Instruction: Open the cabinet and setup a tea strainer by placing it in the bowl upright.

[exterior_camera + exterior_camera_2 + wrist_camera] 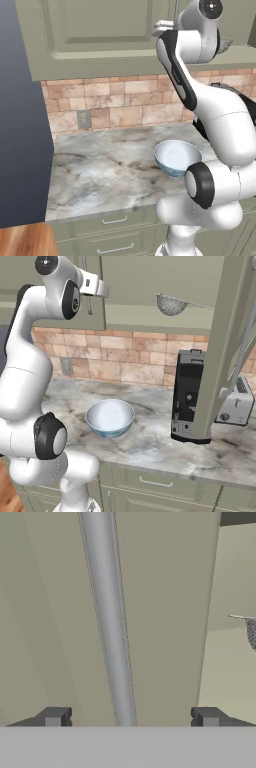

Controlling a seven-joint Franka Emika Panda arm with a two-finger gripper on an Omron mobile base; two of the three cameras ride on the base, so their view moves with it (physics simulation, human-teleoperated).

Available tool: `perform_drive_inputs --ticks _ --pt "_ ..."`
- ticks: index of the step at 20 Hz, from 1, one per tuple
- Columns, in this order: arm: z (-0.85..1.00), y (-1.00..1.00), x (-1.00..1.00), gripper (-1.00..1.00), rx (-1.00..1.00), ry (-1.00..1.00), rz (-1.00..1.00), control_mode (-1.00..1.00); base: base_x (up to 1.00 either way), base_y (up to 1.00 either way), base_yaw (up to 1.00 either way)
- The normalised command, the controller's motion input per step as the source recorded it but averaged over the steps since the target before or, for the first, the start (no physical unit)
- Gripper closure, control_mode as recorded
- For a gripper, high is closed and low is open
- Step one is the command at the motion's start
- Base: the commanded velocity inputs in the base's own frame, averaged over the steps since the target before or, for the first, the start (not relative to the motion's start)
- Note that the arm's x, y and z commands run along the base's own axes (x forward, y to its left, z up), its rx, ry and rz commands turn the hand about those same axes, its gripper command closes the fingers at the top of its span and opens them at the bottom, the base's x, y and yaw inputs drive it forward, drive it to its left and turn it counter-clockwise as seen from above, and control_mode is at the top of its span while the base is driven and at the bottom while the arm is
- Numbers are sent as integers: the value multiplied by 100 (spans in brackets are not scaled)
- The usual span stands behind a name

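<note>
We see the end effector (pixel 131 717) released, jaws wide either side of the cabinet (pixel 95 35) handle (pixel 107 612), not touching it. Right door (pixel 225 346) hangs open. Tea strainer (pixel 171 304) on the shelf edge; bowl (pixel 110 417) on the bench (pixel 150 441), apart from the coffee machine (pixel 187 396).

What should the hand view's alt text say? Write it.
The open hand faces a vertical silver bar handle on an olive-green cabinet door, the bar between its fingertips. At right, the tea strainer shows past the door's edge.
</note>
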Motion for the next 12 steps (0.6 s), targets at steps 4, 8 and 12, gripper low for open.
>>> perform_drive_inputs --ticks 4,8,12 --pt "0 0 7 100 0 -1 0 -100 0 0 0" --pt "0 0 12 100 0 0 0 -100 0 0 0" --pt "0 0 13 100 0 0 0 -100 0 0 0"
